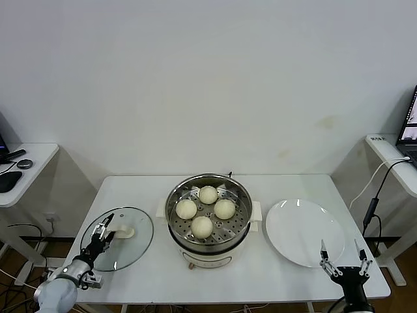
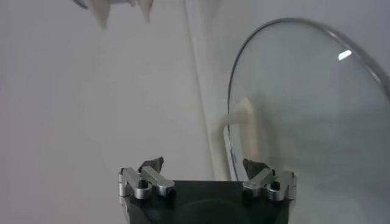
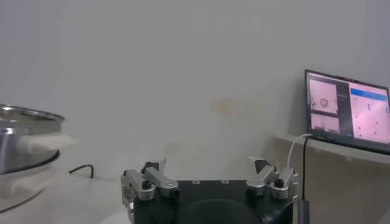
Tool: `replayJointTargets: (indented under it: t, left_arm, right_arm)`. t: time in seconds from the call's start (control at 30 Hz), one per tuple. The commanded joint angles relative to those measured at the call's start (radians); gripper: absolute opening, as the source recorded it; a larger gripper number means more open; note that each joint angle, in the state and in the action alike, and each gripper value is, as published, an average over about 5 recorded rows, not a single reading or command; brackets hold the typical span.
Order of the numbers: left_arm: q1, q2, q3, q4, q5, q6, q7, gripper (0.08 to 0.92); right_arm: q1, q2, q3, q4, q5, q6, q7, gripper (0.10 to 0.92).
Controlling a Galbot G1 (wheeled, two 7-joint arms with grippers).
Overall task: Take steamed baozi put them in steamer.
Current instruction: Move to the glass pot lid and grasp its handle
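Basically done: four buns [image 1: 205, 210] in steamer [image 1: 242, 215], plate [image 1: 304, 232] bare; left claw [image 1: 102, 233] and right claw [image 1: 343, 254] open, empty.

Mostly white and steel on your end

You've got four pale cream-white steamed baozi [image 1: 206, 210] on the shiny silver steamer [image 1: 208, 218], whose tray is dotted with little holes, over a white base. The plate [image 1: 304, 233] is plain glossy white, the table [image 1: 260, 274] white too. The lid [image 1: 120, 238] is clear glass, silver-rimmed with a cream handle. The laptop [image 3: 347, 109] screen glows blue and pink.
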Motion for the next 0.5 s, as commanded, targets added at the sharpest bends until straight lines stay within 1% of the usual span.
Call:
replayJointTargets:
  t: [0.03, 0.1, 0.2, 0.3, 0.5]
  left_arm:
    - [-0.083, 0.010, 0.025, 0.075, 0.013, -0.001, 0.009, 0.823]
    - [-0.085, 0.011, 0.026, 0.077, 0.006, -0.001, 0.012, 0.823]
    - [-0.085, 0.010, 0.027, 0.080, -0.001, 0.000, 0.017, 0.801]
    - [-0.088, 0.006, 0.028, 0.086, -0.005, 0.000, 0.019, 0.732]
    - [-0.100, -0.003, 0.037, 0.106, -0.015, 0.001, 0.025, 0.558]
  right_arm:
    - [-0.008, 0.011, 0.000, -0.003, -0.015, 0.002, -0.001, 0.823]
    - [-0.008, 0.012, -0.003, -0.004, -0.018, 0.002, -0.001, 0.823]
    - [-0.008, 0.014, -0.008, -0.006, -0.022, 0.002, -0.002, 0.823]
    - [-0.009, 0.017, -0.014, -0.007, -0.027, 0.002, -0.003, 0.823]
    - [-0.015, 0.021, -0.024, -0.009, -0.040, 0.006, -0.005, 0.823]
